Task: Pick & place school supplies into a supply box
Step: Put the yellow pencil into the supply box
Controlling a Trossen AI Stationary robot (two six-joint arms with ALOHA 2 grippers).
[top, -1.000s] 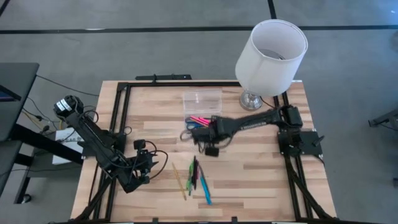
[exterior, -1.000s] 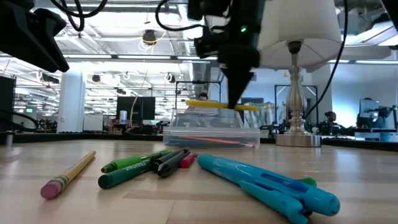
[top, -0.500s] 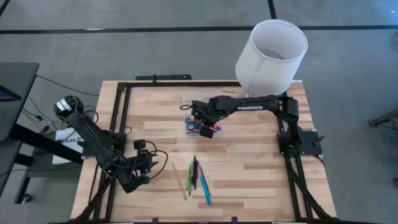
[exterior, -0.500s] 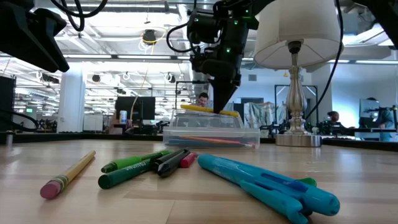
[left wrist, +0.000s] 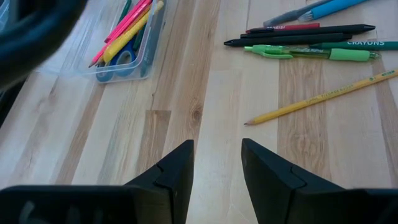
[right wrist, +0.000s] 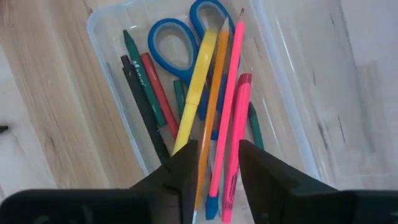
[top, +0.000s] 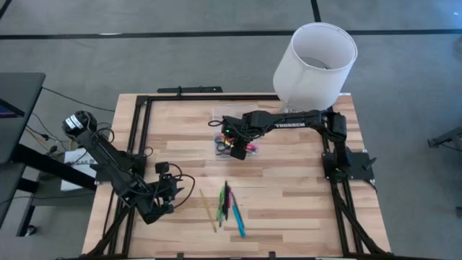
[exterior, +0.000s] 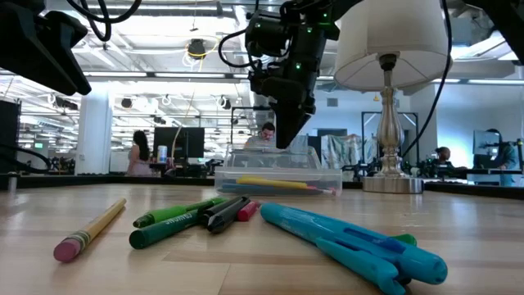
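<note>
Wooden worktop (top: 289, 188): right gripper (top: 237, 142) over box (right wrist: 186, 81), fingers released, yellow pen (right wrist: 194, 93) dropped inside. Left gripper (left wrist: 216, 163) idle, fingers apart, empty. Next: fetch pens (top: 229, 206).

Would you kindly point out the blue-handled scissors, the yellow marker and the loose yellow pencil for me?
blue-handled scissors (right wrist: 169, 38): right wrist view, on a handle loop.
yellow marker (right wrist: 196, 87): right wrist view, mid-barrel, inside the box.
yellow pencil (left wrist: 317, 98): left wrist view, mid-shaft, on the table.
</note>
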